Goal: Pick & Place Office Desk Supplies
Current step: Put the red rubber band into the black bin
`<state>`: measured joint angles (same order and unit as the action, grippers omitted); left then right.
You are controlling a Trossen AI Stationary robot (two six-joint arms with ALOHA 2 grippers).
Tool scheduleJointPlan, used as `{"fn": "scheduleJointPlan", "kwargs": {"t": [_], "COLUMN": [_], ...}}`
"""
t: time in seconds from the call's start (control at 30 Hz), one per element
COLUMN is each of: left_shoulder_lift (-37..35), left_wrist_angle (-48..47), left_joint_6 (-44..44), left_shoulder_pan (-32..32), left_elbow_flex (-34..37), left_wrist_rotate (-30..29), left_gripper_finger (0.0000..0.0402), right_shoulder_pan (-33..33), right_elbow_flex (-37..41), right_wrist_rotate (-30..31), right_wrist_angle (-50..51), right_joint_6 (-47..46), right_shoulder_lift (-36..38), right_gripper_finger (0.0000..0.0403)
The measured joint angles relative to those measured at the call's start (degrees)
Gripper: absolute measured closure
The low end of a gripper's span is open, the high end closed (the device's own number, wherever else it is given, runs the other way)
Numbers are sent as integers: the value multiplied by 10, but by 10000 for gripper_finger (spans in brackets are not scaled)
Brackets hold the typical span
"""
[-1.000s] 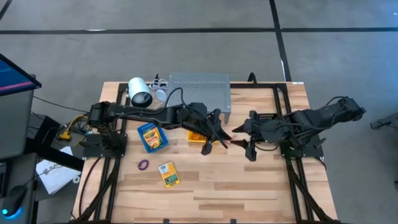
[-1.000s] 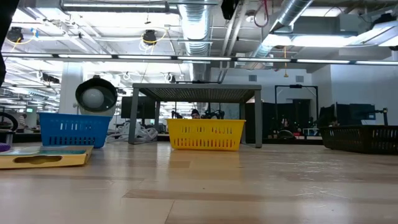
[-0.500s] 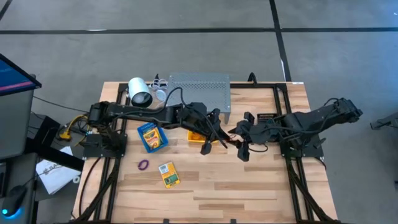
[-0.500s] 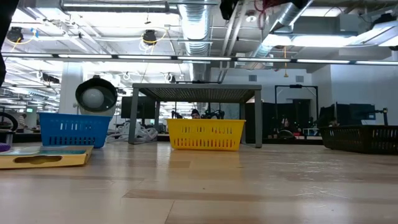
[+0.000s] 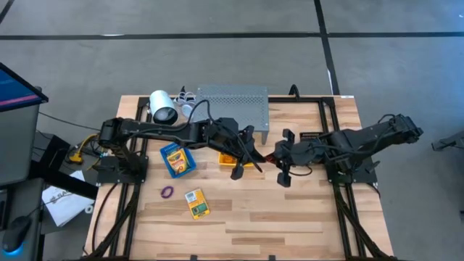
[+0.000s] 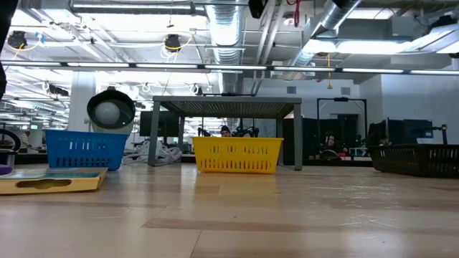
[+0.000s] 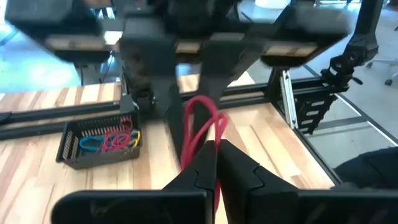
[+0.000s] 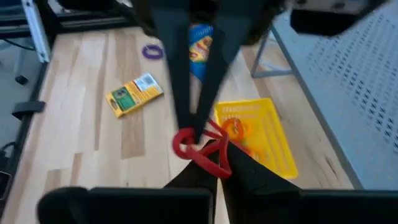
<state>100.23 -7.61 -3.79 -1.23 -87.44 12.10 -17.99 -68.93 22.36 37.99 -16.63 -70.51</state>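
Note:
A red rubber band [image 5: 267, 161] hangs in the air between my two grippers above the table's middle. My left gripper [image 5: 255, 157] reaches in from the table's left and is shut on one end of it. My right gripper [image 5: 276, 162] reaches in from the right and is shut on the other end. Under the left gripper stands a yellow bin [image 8: 264, 140] with orange bands. A crayon box [image 5: 196, 203] and a purple band [image 5: 167, 192] lie on the wood at the near left. Another crayon box lies in the blue bin [image 5: 177, 159]. My left gripper pinches one end of the red band [image 7: 208, 142] between its two shut fingers, coming slanting down from the table's left. The band runs out from the fingertips as a narrow loop [image 7: 200, 121], clear of the table. My right gripper pinches the opposite end of the band [image 8: 210, 154] between its shut fingers, coming slanting down from the table's right. A small loop of the band [image 8: 184, 143] bulges beside the left gripper's fingers [image 8: 186, 93]; the band is clear of the table.
A grey perforated shelf [image 5: 233, 101] stands at the far middle, a white cylinder [image 5: 163, 109] to its left. A black bin [image 7: 102, 142] with coloured bands sits at the far right. The near half of the table is bare wood apart from the crayon box and the purple band.
My right gripper has moved toward the table's left and slightly down, up to my left gripper, and has shut on the free end of the red band. My left gripper has kept its hold and stayed in place.

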Motion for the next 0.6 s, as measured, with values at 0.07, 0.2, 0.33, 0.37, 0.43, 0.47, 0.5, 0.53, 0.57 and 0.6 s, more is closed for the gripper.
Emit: {"fn": "scheduleJointPlan", "kwargs": {"t": [0.07,0.2,0.33,0.37,0.43,0.47,0.5,0.53,0.57,0.6], "left_shoulder_lift": [0,0,0,0,0,0,1,1,1,1], "left_wrist_angle": [-3,-2,-1,-1,-1,-1,-1,-1,-1,-2], "left_joint_6": [0,0,0,0,0,0,0,0,0,0], "left_shoulder_pan": [0,0,0,0,0,0,0,0,0,0], "left_elbow_flex": [0,0,0,0,0,0,0,0,0,0], "left_wrist_rotate": [0,0,0,0,0,0,0,0,0,0], "left_gripper_finger": [401,401,401,401,401,401,401,401,401,401], "right_shoulder_pan": [0,0,-6,-9,-14,-17,-20,-23,-24,-26], "right_elbow_flex": [0,0,0,0,0,0,0,0,0,0], "right_wrist_rotate": [-1,-1,-1,-1,0,-1,-5,-13,-23,-30], "right_wrist_angle": [-1,3,7,8,8,8,8,8,6,5], "right_joint_6": [4,1,-7,-7,-7,-7,-8,-7,-4,2], "right_shoulder_lift": [0,0,0,0,0,1,3,4,5,7], "right_gripper_finger": [399,401,402,402,402,402,401,398,395,390]}}
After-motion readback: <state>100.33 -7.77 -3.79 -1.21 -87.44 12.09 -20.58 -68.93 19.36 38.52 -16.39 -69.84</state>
